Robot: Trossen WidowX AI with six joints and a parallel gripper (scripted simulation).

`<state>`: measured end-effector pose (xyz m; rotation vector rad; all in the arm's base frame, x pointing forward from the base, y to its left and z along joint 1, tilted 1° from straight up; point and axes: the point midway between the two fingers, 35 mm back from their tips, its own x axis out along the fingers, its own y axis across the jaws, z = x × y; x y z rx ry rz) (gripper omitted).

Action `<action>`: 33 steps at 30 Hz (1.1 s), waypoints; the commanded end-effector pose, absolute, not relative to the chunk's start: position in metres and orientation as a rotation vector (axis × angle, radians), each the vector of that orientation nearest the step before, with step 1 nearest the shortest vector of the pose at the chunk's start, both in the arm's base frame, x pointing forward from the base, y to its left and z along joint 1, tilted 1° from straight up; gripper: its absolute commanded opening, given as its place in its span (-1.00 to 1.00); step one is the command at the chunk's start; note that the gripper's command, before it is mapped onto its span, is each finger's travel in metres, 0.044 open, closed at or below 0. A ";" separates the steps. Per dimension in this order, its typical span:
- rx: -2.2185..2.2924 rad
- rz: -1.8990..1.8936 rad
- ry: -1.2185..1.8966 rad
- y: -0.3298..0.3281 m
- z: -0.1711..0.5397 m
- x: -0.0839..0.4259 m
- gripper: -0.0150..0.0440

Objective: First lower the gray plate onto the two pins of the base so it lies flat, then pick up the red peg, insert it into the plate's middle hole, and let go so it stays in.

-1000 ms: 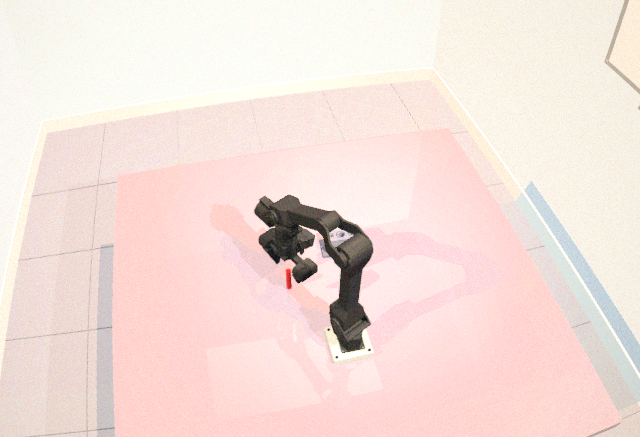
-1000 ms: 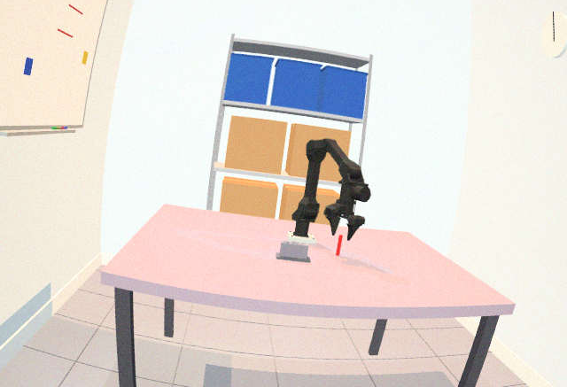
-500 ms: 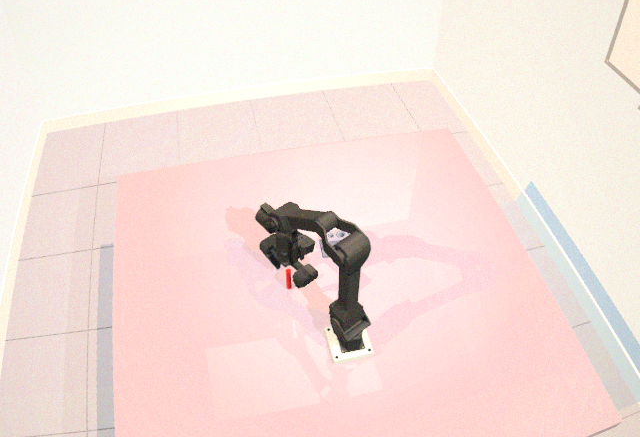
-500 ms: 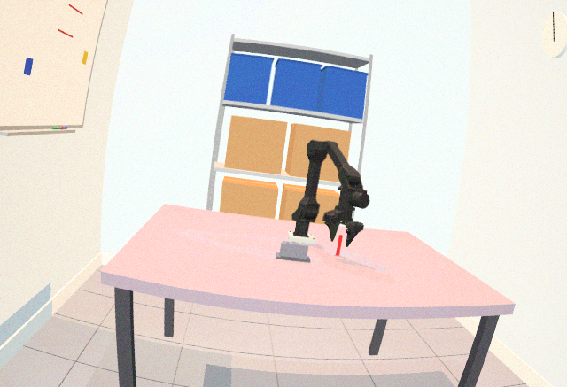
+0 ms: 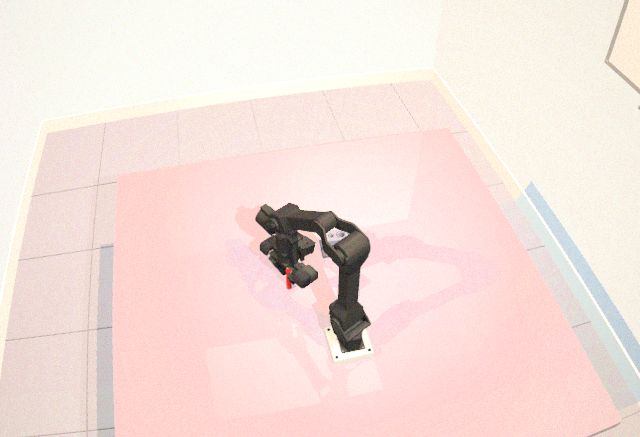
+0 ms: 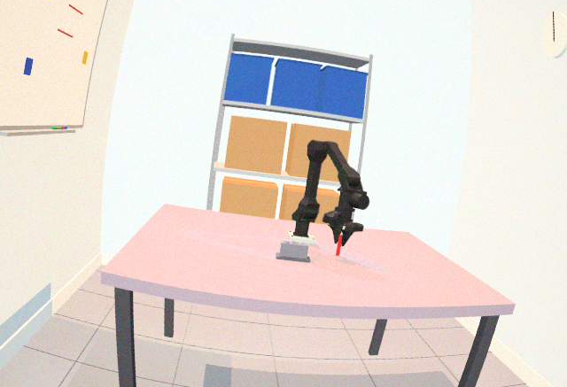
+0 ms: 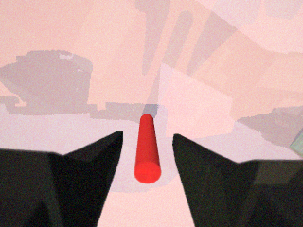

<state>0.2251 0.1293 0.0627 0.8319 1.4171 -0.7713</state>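
Observation:
The red peg (image 5: 288,279) (image 6: 338,249) (image 7: 148,172) stands upright on the table. My gripper (image 5: 290,268) (image 6: 340,241) (image 7: 148,137) points down around its upper part. The fingers are partly open, one on each side of the peg, with a visible gap on both sides in the wrist view. The gray plate (image 5: 338,236) shows round holes and is partly hidden behind the arm. In the exterior view the gray base assembly (image 6: 293,251) stands on a darker foot. Its pins and how flat the plate lies cannot be made out.
The arm's pale mounting plate (image 5: 337,353) (image 6: 302,238) (image 7: 299,142) sits on the pink table (image 5: 170,267) (image 6: 220,277). The gray assembly stands to the left of the peg in the exterior view. A shelf with blue and tan boxes stands behind the table.

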 end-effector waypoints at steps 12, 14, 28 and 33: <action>0.839 -0.774 1.417 0.130 0.062 0.225 -0.49; 0.839 -0.774 1.417 0.130 0.062 0.225 -0.49; 0.839 -0.773 1.417 0.131 0.098 0.229 -0.49; 0.839 -0.773 1.417 0.131 0.114 0.231 -0.49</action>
